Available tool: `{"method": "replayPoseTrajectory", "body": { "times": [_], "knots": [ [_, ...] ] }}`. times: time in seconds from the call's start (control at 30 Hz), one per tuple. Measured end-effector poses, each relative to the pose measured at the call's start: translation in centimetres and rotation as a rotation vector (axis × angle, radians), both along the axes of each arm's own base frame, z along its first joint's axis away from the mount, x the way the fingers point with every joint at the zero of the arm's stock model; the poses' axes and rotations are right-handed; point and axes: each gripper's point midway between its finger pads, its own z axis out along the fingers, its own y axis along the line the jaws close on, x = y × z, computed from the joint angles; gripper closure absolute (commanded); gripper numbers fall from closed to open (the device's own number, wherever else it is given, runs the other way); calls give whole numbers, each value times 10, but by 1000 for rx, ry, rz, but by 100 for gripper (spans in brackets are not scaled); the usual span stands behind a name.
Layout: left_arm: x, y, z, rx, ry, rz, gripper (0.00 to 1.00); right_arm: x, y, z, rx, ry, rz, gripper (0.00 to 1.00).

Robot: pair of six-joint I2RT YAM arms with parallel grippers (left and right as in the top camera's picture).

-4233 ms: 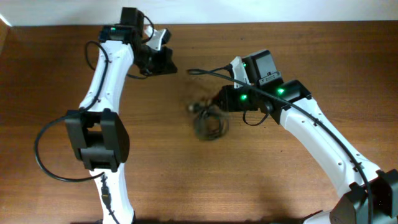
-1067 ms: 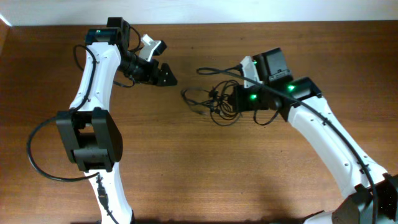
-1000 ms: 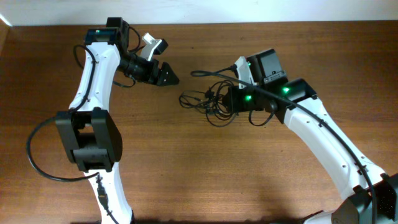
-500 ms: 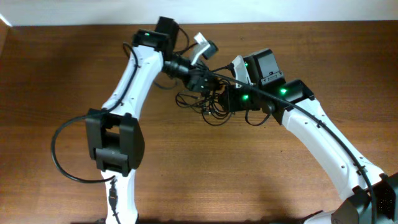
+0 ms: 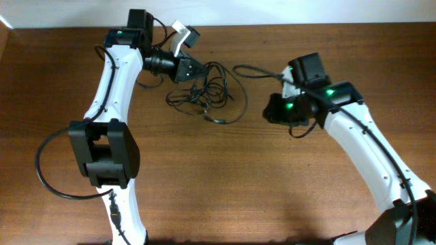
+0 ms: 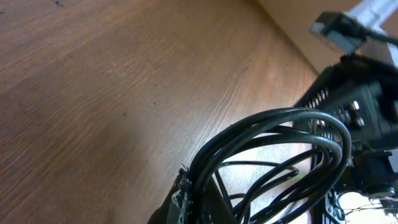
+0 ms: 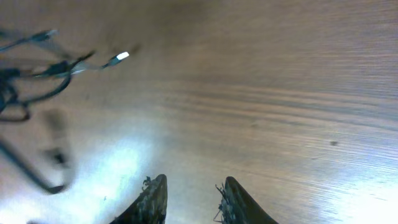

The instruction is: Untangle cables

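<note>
left gripper (image 5: 193,70): clamped on cables (image 5: 208,95), upper center | right gripper (image 7: 191,199): fingers apart, empty, right of center, clear of cables | counter (image 5: 204,190): wood

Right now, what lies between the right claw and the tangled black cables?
Only bare brown wooden table separates right claw from black cables, per right wrist view.

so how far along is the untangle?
Done: nothing separated yet; the cable bundle is one mass of overlapping loops held up above the table. In hand: the left arm has its jaws shut on the bundle's loops. Left: the right arm, jaws open and empty, probably needs to grab a strand and pull each cable apart.
</note>
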Motion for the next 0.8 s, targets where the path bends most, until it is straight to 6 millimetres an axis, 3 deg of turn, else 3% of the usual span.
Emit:
{"method": "replayPoseTrajectory", "body": {
  "times": [0.13, 0.2, 0.3, 0.43, 0.6, 0.8],
  "knots": [
    [-4, -9, 9, -60, 30, -11, 100, 17, 5, 11, 56, -75, 7, 50],
    [-6, -12, 13, -89, 74, -1, 100, 28, 27, 31, 173, -164, 97, 45],
    [-9, -11, 11, -85, 154, 34, 100, 26, 48, 48, 289, -209, 198, 41],
    [-7, -7, 3, -40, 226, 93, 100, 18, 61, 60, 378, -215, 269, 24],
    [-3, 0, -9, 39, 233, 134, 100, 32, 42, 68, 413, -242, 219, 24],
    [-3, 2, -11, 54, 233, 139, 100, 41, 32, 62, 373, -222, 127, 27]
  ]
}}
